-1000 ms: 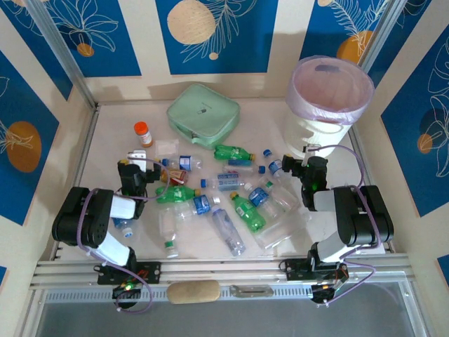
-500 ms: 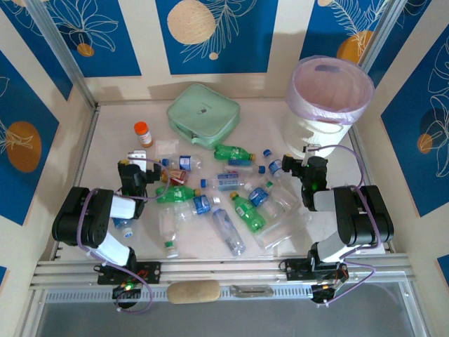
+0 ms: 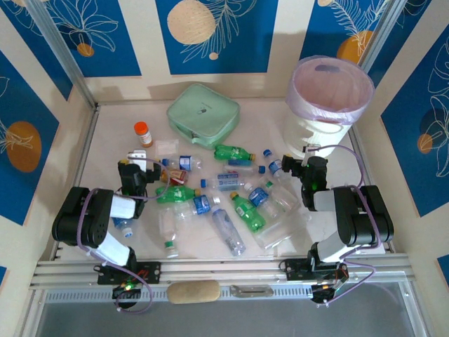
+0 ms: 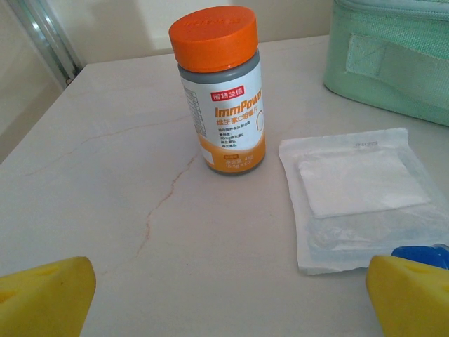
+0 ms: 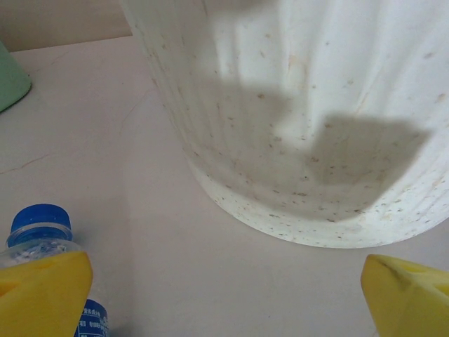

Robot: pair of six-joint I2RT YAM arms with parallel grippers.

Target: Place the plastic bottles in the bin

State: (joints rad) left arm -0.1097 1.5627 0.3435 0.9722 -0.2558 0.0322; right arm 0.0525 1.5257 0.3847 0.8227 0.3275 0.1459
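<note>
— Where is your left tool?
— My left tool point(image 3: 135, 163) sits low over the surface point(image 3: 105, 151) on the left side. Its jaws are spread wide, with bare surface between the yellow fingertips point(image 4: 42, 295). Straight ahead of it an orange-capped pill bottle point(image 4: 221, 91) stands upright. Just right of that lies a flat clear sachet point(image 4: 354, 196) with a white pad inside. A mint-green pouch point(image 4: 393, 56) lies past the sachet, toward the far wall.

— And the plastic bottles?
— The plastic bottles point(image 3: 210, 200) lie scattered on their sides in the middle of the surface, between my two arms. Some are green and some are clear with blue labels and caps. A green bottle point(image 3: 233, 152) lies nearest the pouch. A clear bottle point(image 3: 228, 232) lies nearest my bases.

— Your right tool?
— My right tool point(image 3: 309, 156) is spread wide too. It sits low and points at the foot of the bin point(image 3: 326, 105). A blue-capped bottle point(image 5: 38, 235) lies right at its left fingertip, and I cannot tell whether they touch.

— Where is the bin?
— It stands upright at the far right of the surface, close in front of that tool. Its wall is white and speckled, and a pale lilac bag is folded over its rim.
</note>
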